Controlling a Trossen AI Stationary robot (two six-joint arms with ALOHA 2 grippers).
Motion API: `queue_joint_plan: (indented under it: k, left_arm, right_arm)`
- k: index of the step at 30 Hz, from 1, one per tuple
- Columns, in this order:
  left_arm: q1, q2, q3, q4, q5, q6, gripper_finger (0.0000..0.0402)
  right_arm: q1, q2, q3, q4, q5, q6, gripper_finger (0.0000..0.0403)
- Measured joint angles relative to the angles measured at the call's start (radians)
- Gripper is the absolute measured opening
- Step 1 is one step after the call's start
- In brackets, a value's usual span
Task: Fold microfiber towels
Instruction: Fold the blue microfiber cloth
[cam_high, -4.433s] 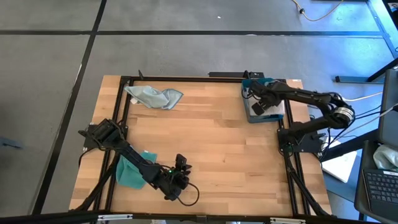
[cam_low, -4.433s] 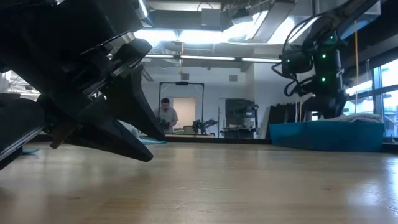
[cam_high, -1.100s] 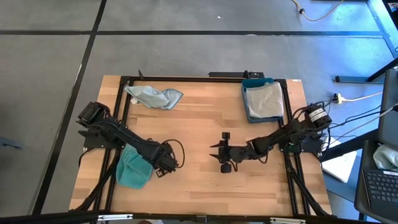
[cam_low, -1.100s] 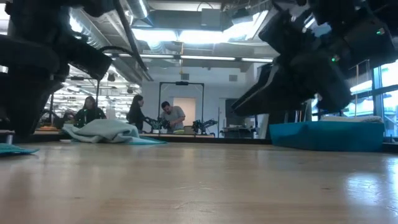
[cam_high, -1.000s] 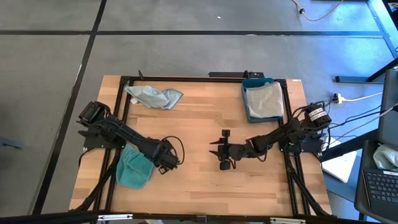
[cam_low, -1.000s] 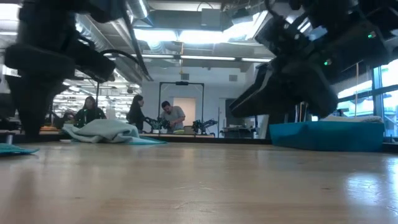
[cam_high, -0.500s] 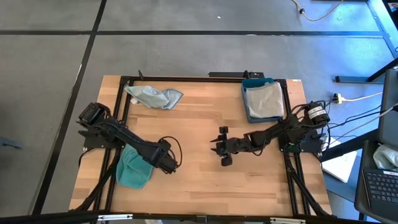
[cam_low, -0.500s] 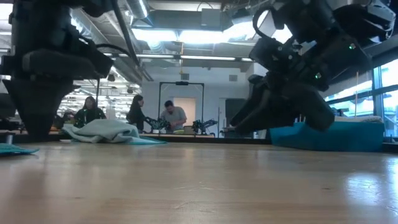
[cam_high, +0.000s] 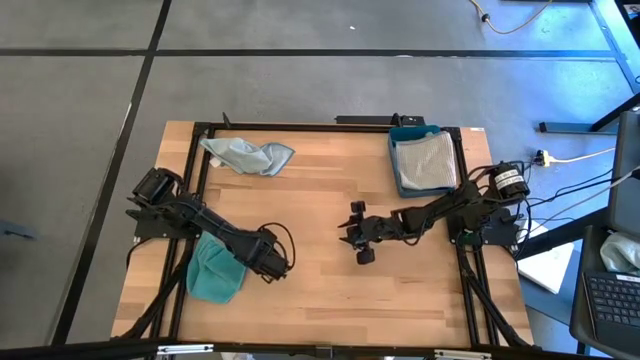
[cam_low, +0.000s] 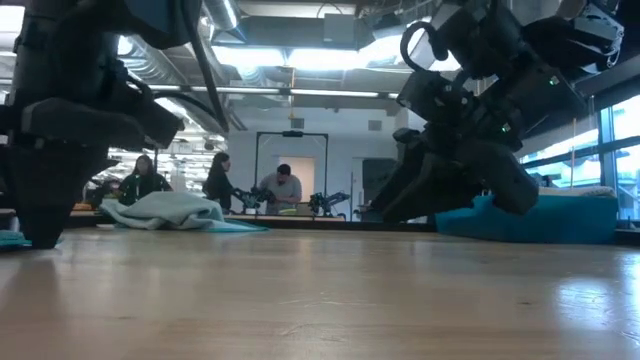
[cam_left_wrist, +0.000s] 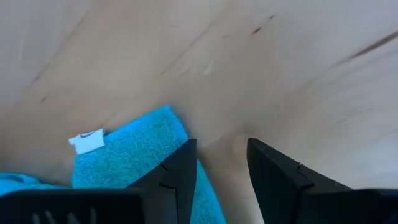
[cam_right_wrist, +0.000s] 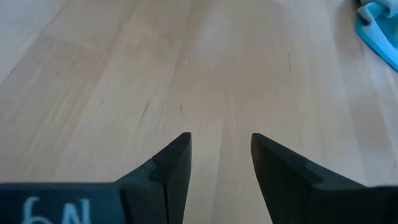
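- Since half a second ago, right gripper (cam_high: 357, 232) has crept toward bench (cam_high: 320, 180) centre, fingers (cam_right_wrist: 171, 163) spread, empty.
- Left gripper (cam_left_wrist: 219, 163), fingers spread, hovers at teal towel (cam_high: 214, 273) corner; closing early could pinch only its edge or miss.
- Crumpled pale towel (cam_high: 247, 156) lies at far edge.

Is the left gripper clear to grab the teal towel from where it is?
Probably yes. The left gripper is open right at the teal towel edge, with only bare table around and nothing lying between them.
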Motion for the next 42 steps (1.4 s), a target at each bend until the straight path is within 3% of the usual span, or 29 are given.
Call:
queue_joint_plan:
  k: [8,14,21,34,38,42]
  left_arm:
    - [0.0,0.0,0.0,-0.088,0.031,-0.005,0.0133]
    - [0.0,0.0,0.0,-0.17,0.02,-0.005,0.0133]
    - [0.0,0.018,0.001,-0.074,0.02,-0.004,0.0133]
    - [-0.003,0.037,-0.029,-0.068,0.031,0.03,0.0132]
    - [-0.003,0.037,-0.029,-0.062,0.037,0.079,0.0106]
    - [-0.003,0.038,-0.029,-0.045,0.048,0.108,0.0039]
  right_arm:
    - [-0.03,0.0,0.0,0.027,-0.005,-0.024,0.0169]
    - [-0.06,0.0,0.0,0.045,-0.079,-0.029,0.0169]
    - [-0.073,0.0,-0.001,0.044,-0.105,-0.029,0.0169]
    - [-0.073,0.0,-0.001,0.047,-0.131,-0.05,0.0169]
    - [-0.073,0.0,-0.001,0.051,-0.13,-0.052,0.0169]
    - [-0.073,0.0,-0.001,0.052,-0.13,-0.052,0.0169]
